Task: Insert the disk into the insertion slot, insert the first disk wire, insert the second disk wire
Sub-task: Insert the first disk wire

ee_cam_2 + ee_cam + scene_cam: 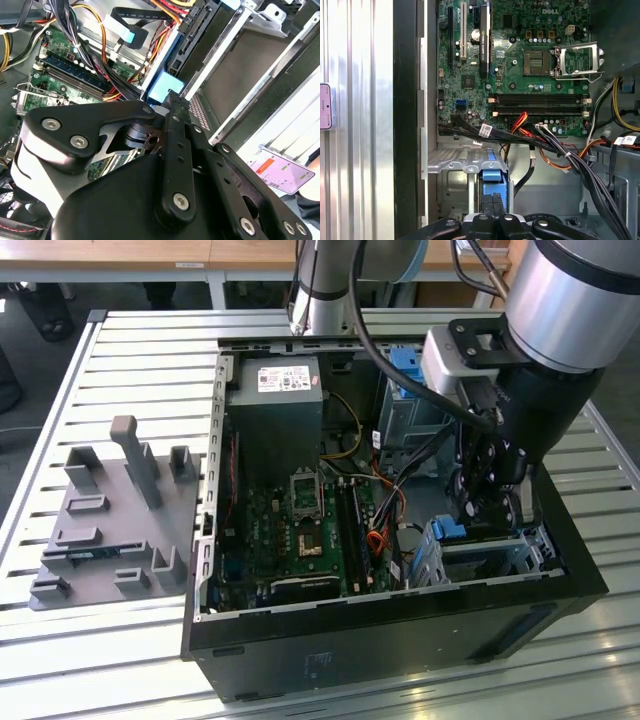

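The disk's bright blue carrier point(451, 530) point(493, 181) point(161, 86) sits in the insertion slot point(497, 556) point(451, 160) point(262, 29), the low silver cage at the case's corner on the exterior view's right. My gripper point(487, 512) point(172, 102) point(493, 205) hangs over that cage. Its black fingers are shut together, tips right at the carrier's blue end tab. Whether they pinch the tab or only touch it I cannot tell. A flat black wire with a light blue plug point(132, 35) lies loose among the cables beside the cage.
The open black case point(400, 625) holds a green motherboard point(300, 530) point(520, 65), a grey power supply point(275, 410) and a taller grey cage with a blue latch point(408, 375). Cable bundles point(555, 145) cross near the slot. A grey fixture plate point(110, 525) lies on the exterior view's left.
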Robot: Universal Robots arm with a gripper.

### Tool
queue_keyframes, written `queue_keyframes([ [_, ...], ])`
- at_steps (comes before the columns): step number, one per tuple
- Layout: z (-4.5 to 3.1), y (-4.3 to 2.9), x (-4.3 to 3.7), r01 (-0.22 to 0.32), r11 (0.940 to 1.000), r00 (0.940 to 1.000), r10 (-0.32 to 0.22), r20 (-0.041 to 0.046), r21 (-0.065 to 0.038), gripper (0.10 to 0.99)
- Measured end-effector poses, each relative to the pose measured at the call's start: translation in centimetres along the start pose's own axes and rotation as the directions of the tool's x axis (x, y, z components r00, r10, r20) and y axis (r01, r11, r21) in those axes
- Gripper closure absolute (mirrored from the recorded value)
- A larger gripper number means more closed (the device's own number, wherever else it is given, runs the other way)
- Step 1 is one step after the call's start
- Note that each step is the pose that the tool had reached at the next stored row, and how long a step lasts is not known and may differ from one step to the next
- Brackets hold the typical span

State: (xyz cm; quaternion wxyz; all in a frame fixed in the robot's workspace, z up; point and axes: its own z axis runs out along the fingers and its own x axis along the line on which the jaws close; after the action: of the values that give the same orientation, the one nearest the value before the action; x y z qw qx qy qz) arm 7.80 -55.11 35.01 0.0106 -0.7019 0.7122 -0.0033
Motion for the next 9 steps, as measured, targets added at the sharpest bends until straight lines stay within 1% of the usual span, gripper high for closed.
queue_keyframes([
  [5,-0.01,-0.21,0.0,0.0,1.0,1.0,0.0,-0.0001,0.0,0.98],
  [9,-0.56,-0.23,-0.01,0.0,1.0,1.0,0.0,-0.0002,0.0,0.98],
])
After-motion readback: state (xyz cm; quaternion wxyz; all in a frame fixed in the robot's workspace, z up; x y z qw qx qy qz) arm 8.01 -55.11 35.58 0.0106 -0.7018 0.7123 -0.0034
